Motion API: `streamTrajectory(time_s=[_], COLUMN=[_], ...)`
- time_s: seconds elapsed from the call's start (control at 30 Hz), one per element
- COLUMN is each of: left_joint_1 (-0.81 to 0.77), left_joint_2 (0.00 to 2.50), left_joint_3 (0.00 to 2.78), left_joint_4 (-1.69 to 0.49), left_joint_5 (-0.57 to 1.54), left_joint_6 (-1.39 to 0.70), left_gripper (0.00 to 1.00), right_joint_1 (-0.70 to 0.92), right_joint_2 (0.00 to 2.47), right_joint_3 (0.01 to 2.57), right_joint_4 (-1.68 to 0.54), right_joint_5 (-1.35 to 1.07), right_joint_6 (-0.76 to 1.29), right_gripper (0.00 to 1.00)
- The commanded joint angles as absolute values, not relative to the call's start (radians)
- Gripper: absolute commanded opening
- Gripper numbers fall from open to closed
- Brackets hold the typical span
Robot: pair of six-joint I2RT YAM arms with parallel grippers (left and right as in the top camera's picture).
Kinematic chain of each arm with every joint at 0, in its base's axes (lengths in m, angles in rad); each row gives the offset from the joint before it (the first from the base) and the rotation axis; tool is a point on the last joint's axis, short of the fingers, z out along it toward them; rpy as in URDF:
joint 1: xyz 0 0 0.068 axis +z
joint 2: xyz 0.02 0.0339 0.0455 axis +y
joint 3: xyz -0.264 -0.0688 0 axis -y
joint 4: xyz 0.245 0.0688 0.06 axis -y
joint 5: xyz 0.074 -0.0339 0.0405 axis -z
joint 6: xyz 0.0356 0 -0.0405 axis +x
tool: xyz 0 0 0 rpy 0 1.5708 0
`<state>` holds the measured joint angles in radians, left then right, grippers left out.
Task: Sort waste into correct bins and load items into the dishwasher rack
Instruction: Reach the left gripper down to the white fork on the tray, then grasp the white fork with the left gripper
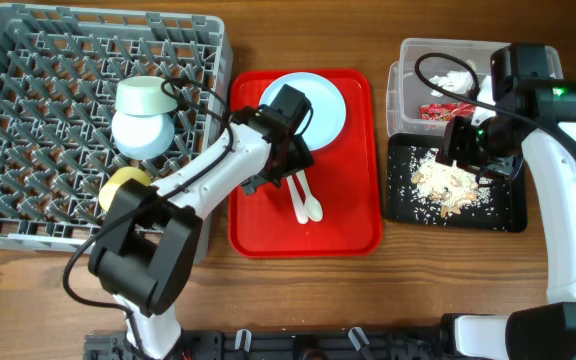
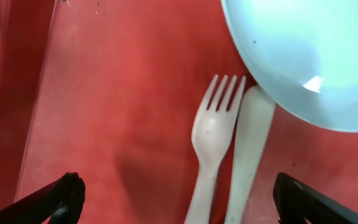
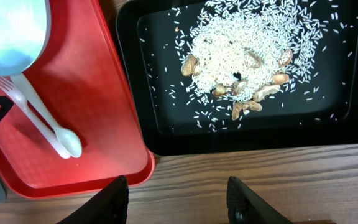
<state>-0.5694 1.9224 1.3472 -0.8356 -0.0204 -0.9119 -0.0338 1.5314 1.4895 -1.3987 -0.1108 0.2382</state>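
Note:
My left gripper [image 1: 283, 172] hangs open over the red tray, its wide-set fingers on either side of the handles of the white fork [image 2: 213, 137] and spoon [image 2: 250, 149]. The pale-blue plate [image 2: 303, 56] lies just beyond their tips. Two pale bowls [image 1: 143, 120] and a yellow cup [image 1: 123, 185] sit in the grey dishwasher rack [image 1: 28, 120]. My right gripper [image 1: 460, 145] is open and empty above the black tray [image 1: 503, 215], which holds rice crumbs [image 3: 241, 56]. The clear tub [image 1: 408, 60] contains a white tissue [image 1: 458, 78] and a red wrapper [image 1: 446, 110].
The red serving tray [image 1: 348, 220] lies between the rack and the two bins. Several brown nut-like bits [image 3: 253, 93] lie among the rice. Bare wooden table [image 3: 260, 168] runs along the front of both trays.

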Motion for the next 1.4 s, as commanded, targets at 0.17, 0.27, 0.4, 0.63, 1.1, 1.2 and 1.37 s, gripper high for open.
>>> streamTrajectory(time_s=[0.17,0.27,0.4,0.63,1.1,1.2,1.37], left_joint_1=[-0.569,-0.57,-0.57,-0.584,-0.674,-0.669,-0.654], left_joint_2=[2.01,2.013,2.016,2.018,2.045,2.059,2.061], left_joint_3=[1.34,1.34,1.34,1.339,1.339,1.339,1.339], left_joint_4=[-0.833,-0.834,-0.835,-0.868,-0.852,-0.852,-0.859], left_joint_5=[-0.065,-0.071,-0.077,-0.08,-0.076,-0.08,-0.093], left_joint_6=[-0.936,-0.935,-0.924,-0.924,-0.925,-0.925,-0.924], left_gripper=[0.95,0.9,0.85,0.79,0.73,0.74,0.7], right_joint_1=[-0.034,-0.034,-0.034,-0.034,-0.034,-0.034,-0.034], right_joint_2=[1.511,1.511,1.511,1.511,1.511,1.511,1.511], right_joint_3=[1.511,1.511,1.511,1.511,1.511,1.511,1.511], right_joint_4=[-1.401,-1.401,-1.401,-1.402,-1.407,-1.408,-1.409], right_joint_5=[-0.105,-0.105,-0.105,-0.105,-0.105,-0.105,-0.105], right_joint_6=[0.235,0.235,0.235,0.236,0.235,0.235,0.235], right_gripper=[0.52,0.52,0.51,0.51,0.51,0.51,0.51])
